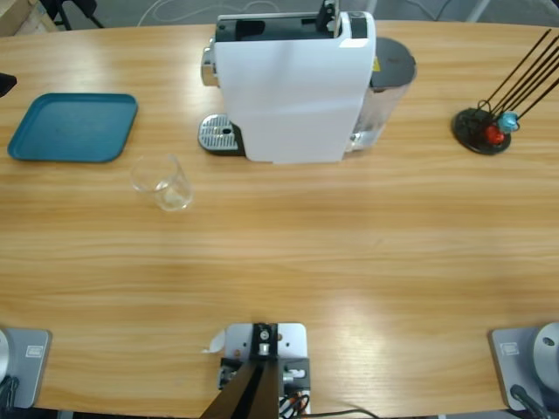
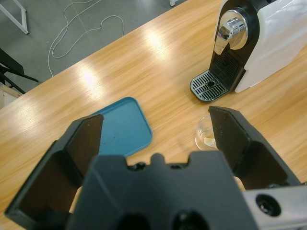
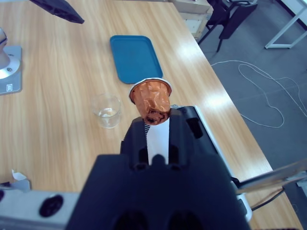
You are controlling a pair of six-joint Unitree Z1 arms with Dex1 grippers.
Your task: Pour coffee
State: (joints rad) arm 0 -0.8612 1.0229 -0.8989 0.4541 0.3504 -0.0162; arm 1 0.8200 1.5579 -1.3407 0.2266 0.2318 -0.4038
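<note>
A white coffee machine (image 1: 293,87) stands at the back middle of the table, its spout (image 2: 224,33) over a drip grate (image 1: 218,135). In front of it to the left is a clear glass tumbler (image 1: 162,182), (image 2: 205,134), (image 3: 107,110) empty. My right gripper (image 3: 152,125) hovers over the machine's black top (image 3: 192,124), shut on a copper capsule (image 3: 152,98) that sticks up from its jaws. My left gripper (image 2: 156,120) is open and holds nothing, raised above the table to the left of the tray.
A teal tray (image 1: 74,127), (image 2: 120,129), (image 3: 135,57) lies at the left, bare. A black stand (image 1: 482,129) with thin rods rises at the far right. Bare wood stretches across the front of the table. Cables lie on the floor beyond the table (image 2: 81,19).
</note>
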